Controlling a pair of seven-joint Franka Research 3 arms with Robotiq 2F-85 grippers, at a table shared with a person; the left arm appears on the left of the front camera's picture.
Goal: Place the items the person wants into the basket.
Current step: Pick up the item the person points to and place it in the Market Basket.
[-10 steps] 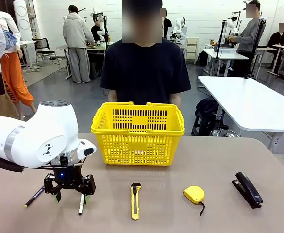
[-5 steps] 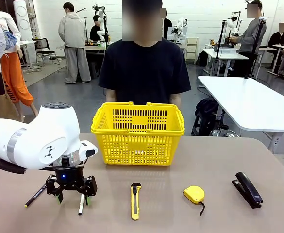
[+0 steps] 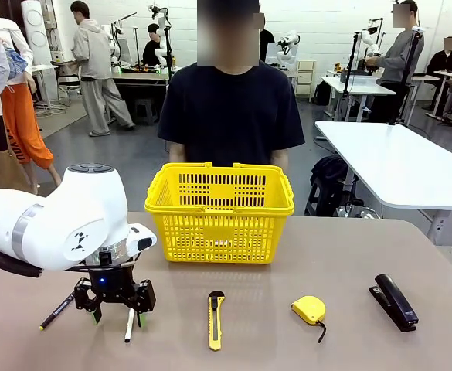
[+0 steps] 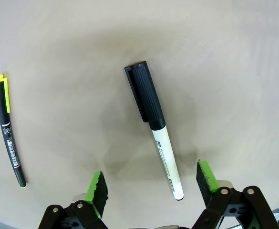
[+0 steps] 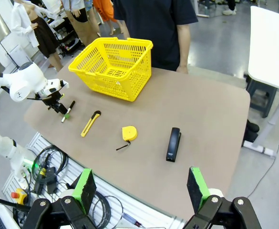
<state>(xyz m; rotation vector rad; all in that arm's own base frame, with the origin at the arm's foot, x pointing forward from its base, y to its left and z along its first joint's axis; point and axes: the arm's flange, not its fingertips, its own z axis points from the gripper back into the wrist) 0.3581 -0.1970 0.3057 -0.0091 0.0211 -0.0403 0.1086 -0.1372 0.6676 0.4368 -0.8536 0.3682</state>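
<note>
The marker [image 4: 153, 119], black cap and white barrel, lies flat on the table. My left gripper [image 4: 151, 186] hangs low over its white end, open, one green pad on either side and neither touching it. From the front, the left gripper [image 3: 117, 315] covers the cap and the marker's barrel [image 3: 130, 331] pokes out below. The tape measure [image 3: 309, 309] and the stapler [image 3: 394, 301] lie to the right. The yellow basket [image 3: 219, 212] stands at the far middle, in front of the person [image 3: 232, 116]. My right gripper [image 5: 140, 188] is open, high above the table's near edge.
A thin black pen with yellow ends [image 3: 56, 313] lies just left of the left gripper. A yellow-and-black utility knife [image 3: 215, 318] lies between the marker and the tape measure. A white table [image 3: 395, 162] stands at the right behind.
My left gripper has sunk slightly over the marker. The things on the table have not moved.
</note>
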